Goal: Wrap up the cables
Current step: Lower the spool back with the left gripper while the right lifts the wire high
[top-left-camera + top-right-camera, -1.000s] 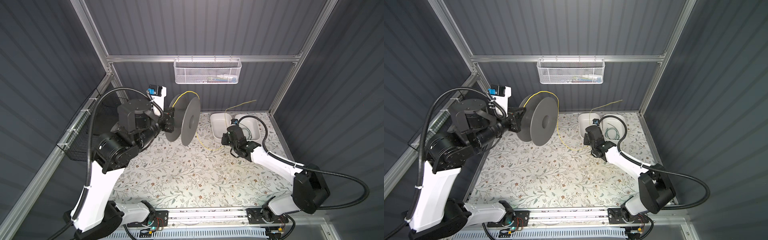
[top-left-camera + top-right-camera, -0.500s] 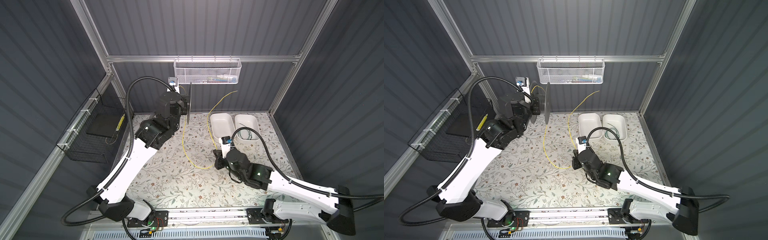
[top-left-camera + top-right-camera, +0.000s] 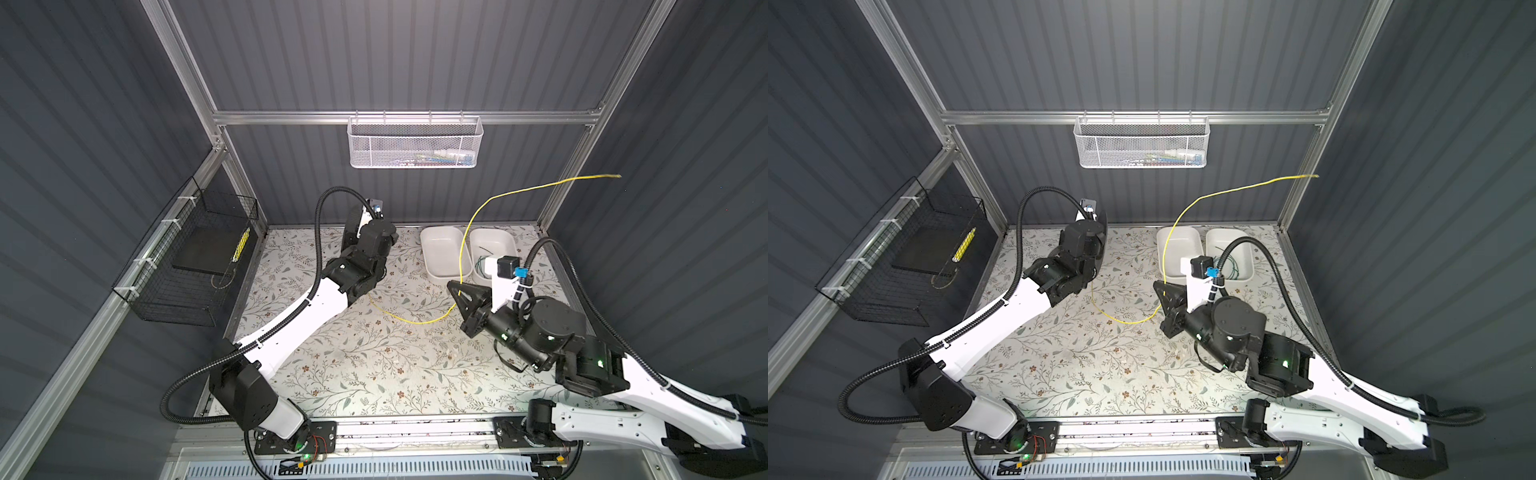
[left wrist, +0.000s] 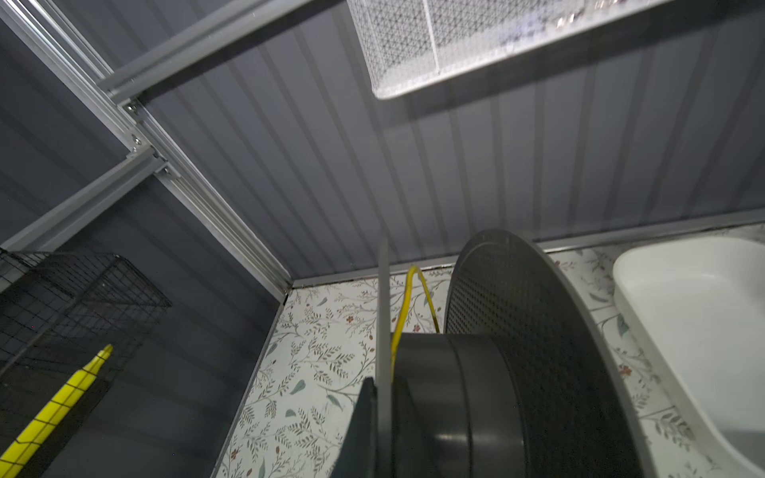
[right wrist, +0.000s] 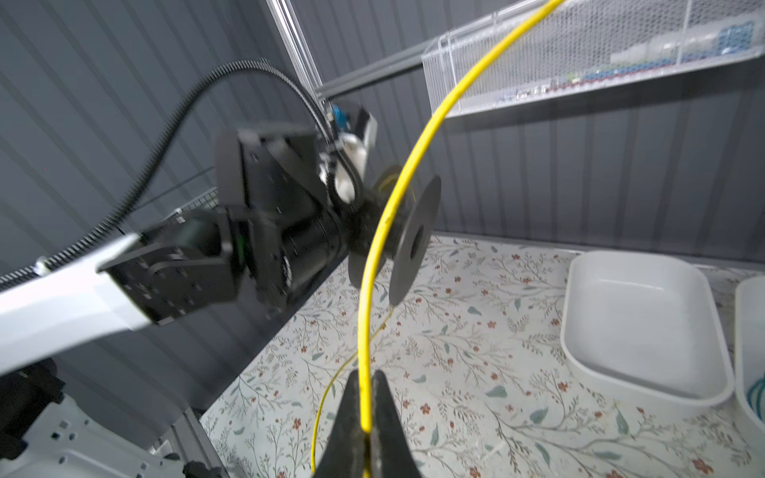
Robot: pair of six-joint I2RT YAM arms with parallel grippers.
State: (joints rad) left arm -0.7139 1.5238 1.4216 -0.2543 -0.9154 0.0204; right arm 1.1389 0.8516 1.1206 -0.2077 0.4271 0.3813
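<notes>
- No text, label, brand, number or sign legible in any view.
- Small items inside the white basket [image 3: 374, 145]: too small in both top views, too blurred in the wrist views, to tell whether any print is there.

Two white trays [image 3: 440, 253] side by side; mesh basket [image 3: 415, 145] above.
</notes>
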